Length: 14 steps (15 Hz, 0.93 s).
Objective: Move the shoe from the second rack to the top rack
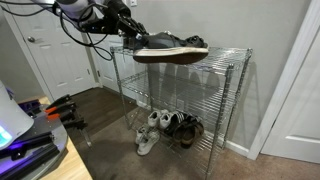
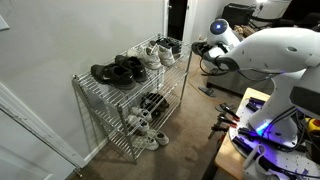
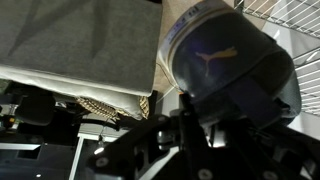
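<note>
The shoe (image 1: 172, 49), dark with a pale sole, is level in front of the top rack (image 1: 232, 58) of the chrome wire shelving. My gripper (image 1: 136, 36) is shut on its heel end from the left. In an exterior view the shoe (image 2: 172, 45) is at the top rack's (image 2: 100, 90) end nearest the arm, with the gripper (image 2: 200, 47) beside it. The second rack (image 1: 215, 100) looks bare in an exterior view. In the wrist view the shoe's dark rounded end (image 3: 215, 55) is in the upper right of the frame above the dark gripper (image 3: 190, 130). I cannot tell whether the shoe touches the wire.
Black shoes (image 2: 117, 70) and white sneakers (image 2: 155, 52) sit on the top rack. More shoes lie on the lowest tier, white sneakers (image 1: 150, 130) and brown shoes (image 1: 185, 127). A wall stands behind the shelving. A white door (image 1: 60, 50) is beside it.
</note>
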Tool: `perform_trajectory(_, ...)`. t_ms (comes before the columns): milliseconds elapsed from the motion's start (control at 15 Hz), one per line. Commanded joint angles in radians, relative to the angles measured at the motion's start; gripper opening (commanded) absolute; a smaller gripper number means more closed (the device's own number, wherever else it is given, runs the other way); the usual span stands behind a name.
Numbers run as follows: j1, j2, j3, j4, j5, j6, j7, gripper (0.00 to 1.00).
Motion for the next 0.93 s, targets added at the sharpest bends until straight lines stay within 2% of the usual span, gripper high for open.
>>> perform_trajectory(0,0.005,0.04,0.019,0.032,0.017,0.081,0.056,0.06)
perform_trajectory(467,-0.022,0.031,0.082,0.073,0.021,0.221,0.146,0.06)
perform_trajectory(867,-0.07,-0.025,0.169,0.065,0.047,0.362,0.186,0.06)
